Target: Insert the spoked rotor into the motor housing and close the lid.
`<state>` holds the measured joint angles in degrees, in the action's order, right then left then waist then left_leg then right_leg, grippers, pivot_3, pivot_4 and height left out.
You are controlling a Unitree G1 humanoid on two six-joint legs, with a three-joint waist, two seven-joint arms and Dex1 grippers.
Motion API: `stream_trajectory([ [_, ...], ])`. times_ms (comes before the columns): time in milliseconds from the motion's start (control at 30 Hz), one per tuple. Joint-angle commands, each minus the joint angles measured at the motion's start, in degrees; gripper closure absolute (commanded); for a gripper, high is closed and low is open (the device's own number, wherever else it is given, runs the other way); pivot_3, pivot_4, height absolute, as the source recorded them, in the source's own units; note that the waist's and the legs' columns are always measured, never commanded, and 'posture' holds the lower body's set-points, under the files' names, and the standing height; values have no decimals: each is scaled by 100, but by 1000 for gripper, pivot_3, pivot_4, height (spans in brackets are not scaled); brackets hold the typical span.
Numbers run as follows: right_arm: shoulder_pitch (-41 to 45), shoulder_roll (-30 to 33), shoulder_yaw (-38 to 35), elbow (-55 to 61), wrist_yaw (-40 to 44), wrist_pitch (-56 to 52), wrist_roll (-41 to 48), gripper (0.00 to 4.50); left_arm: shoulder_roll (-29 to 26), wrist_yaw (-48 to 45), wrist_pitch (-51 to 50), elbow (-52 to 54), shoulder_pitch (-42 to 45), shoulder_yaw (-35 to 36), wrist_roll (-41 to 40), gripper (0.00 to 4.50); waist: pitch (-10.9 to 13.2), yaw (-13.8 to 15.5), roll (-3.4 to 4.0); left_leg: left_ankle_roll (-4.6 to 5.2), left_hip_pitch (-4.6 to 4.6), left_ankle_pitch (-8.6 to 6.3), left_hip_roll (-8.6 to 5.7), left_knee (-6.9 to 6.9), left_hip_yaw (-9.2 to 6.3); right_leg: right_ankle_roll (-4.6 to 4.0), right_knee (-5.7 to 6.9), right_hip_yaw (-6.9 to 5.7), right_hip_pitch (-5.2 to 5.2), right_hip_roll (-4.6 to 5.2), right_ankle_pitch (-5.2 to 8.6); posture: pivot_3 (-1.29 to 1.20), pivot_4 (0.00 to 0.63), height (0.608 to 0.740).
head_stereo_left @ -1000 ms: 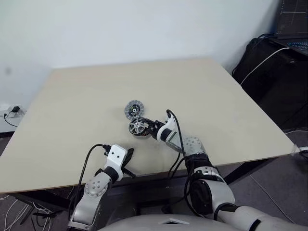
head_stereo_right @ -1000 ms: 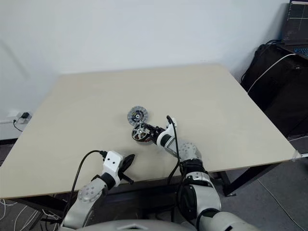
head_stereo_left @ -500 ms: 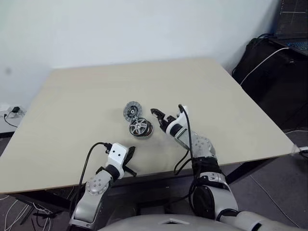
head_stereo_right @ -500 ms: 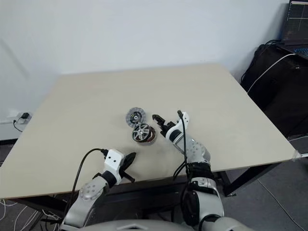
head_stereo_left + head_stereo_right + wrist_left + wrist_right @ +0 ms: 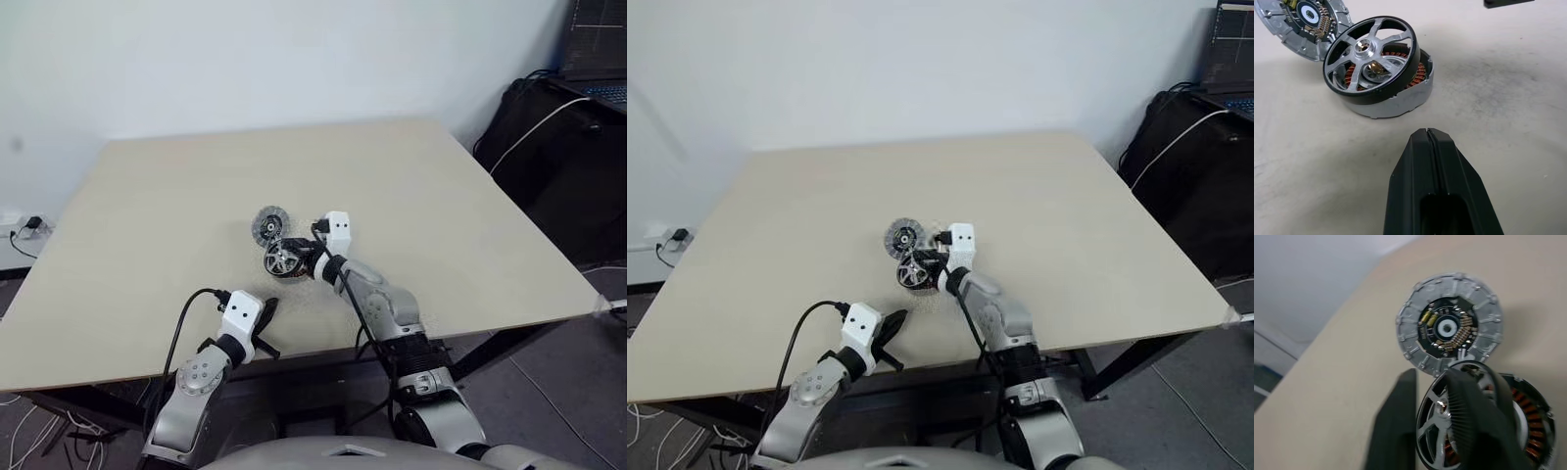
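The spoked rotor (image 5: 1371, 58) sits crooked in the motor housing (image 5: 1400, 100), with copper windings showing between its spokes. Just behind them the lid (image 5: 269, 223) lies on the table, ribbed face up. My right gripper (image 5: 1432, 374) hovers close over the rotor's rim and the lid's near edge. Its fingers (image 5: 1396, 426) stand a narrow gap apart and hold nothing. Seen from the head, the right gripper (image 5: 312, 250) is just right of the housing (image 5: 285, 260). My left gripper (image 5: 1427, 133) is shut and empty near the table's front edge, pointing at the housing from a short way off.
The beige table (image 5: 441, 215) has bare room all around the parts. Off its right side stand black bags with white cables (image 5: 558, 127) and a laptop (image 5: 598, 59). A wall socket (image 5: 29, 225) sits low at the far left.
My right gripper let go of the rotor and swung out to the right with jaws wide. It has come back over the rotor, rolled, with jaws much narrower. The left arm kept still.
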<state>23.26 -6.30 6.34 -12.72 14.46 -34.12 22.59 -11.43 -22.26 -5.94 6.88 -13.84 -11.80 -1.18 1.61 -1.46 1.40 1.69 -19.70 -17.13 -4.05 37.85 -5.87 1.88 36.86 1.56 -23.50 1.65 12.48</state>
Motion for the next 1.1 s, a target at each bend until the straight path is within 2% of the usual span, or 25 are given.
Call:
stream_trajectory([
  [33, 163, -268, 253, 19, -22, 81, -192, 4478, 30, 48, 55, 107, 37, 24, -40, 4500, 0, 2, 0, 0, 0, 0, 0, -1, 0, -1, 0, 0, 0, 0, 0, 0, 0, 740],
  [267, 375, -357, 395, -515, -166, 161, -534, 4478, 33, 131, 57, 170, -44, 39, -43, 4500, 0, 3, -2, -1, 0, 0, 0, -1, -1, -17, -1, 0, -1, -1, -10, 0, 0, 740],
  [600, 619, -326, -116, -1093, -487, 339, -706, 4478, 32, 153, 68, 209, -93, 42, -61, 4500, -1, -1, -2, -3, 6, 1, -1, -1, -3, -19, 1, -2, -2, -3, -11, 0, 0, 740],
  [900, 653, -253, -489, -1067, -554, 290, -712, 4478, 21, 112, 63, 169, -30, 30, -62, 4500, -1, -11, -2, -5, 6, 3, -1, -2, -3, -25, 3, -2, 1, -4, -15, 0, 0, 740],
  [1100, 536, -282, -545, -641, -267, 355, -551, 4478, 20, 90, 57, 146, 6, 29, -61, 4500, -1, -14, -2, -5, 6, 3, -1, -2, -3, -25, 3, -1, 2, -5, -15, 0, 0, 740],
])
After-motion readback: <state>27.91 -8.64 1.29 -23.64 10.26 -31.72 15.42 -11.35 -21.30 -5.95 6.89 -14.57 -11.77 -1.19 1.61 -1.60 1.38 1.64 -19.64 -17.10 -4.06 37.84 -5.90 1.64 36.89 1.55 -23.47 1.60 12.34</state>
